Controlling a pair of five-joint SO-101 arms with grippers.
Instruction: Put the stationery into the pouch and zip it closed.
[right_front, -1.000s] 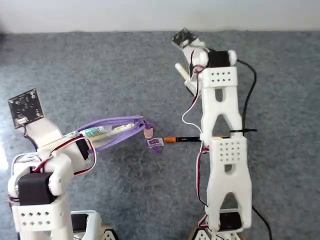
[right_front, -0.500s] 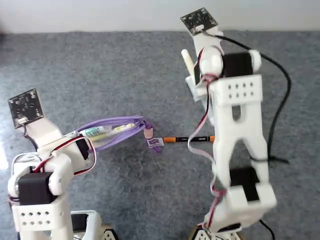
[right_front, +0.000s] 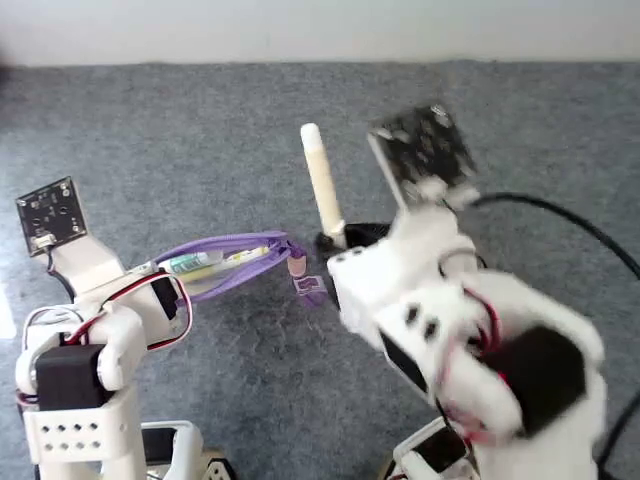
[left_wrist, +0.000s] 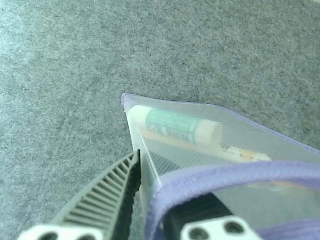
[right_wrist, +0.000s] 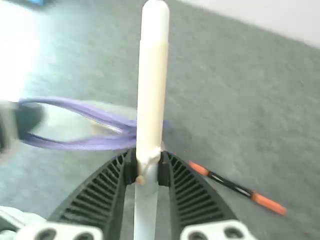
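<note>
Right wrist view: a cream pen (right_wrist: 152, 75) is clamped in the right hand (right_wrist: 146, 167); the pouch (right_front: 230, 243), mid-left in the high view, is pinched open by the left hand (left_wrist: 150, 185). Gripped near its middle, the pen could be knocked askew against the pouch mouth

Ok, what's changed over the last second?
The right claw, shut on the cream pen, swung from the far side of the table back and leftward, closer to the pouch and its zip end. The left claw kept its grip on the pouch, which stayed put.
</note>
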